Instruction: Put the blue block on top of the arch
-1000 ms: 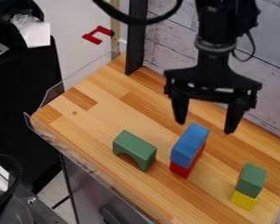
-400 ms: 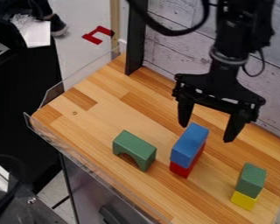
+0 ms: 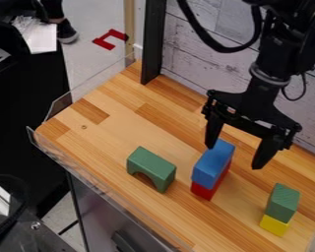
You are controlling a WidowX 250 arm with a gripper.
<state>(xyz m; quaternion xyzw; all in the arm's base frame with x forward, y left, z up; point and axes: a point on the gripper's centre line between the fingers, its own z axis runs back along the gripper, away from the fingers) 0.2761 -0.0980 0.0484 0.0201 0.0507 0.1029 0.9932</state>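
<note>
The gripper (image 3: 234, 156) hangs open over the right half of the table, above and behind the blue block, with nothing between its fingers. The fingertip on the picture's left overlaps the far end of the blue block (image 3: 213, 163) in the view; whether they touch I cannot tell. The blue block lies on top of a red block (image 3: 206, 190), both pointing away from the camera. To their left, apart from them, the green arch (image 3: 151, 167) stands upright on the wooden table, its top bare.
A green block (image 3: 282, 203) rests on a yellow block (image 3: 274, 225) at the table's right. A clear plastic guard (image 3: 108, 197) runs along the front left edge of the table (image 3: 114, 133). A dark post (image 3: 153, 44) and a plank wall stand behind.
The gripper has moved to the right and lower, and it has turned so that the side on the picture's right hangs nearer the camera. The blocks and the arch have stayed in place.
</note>
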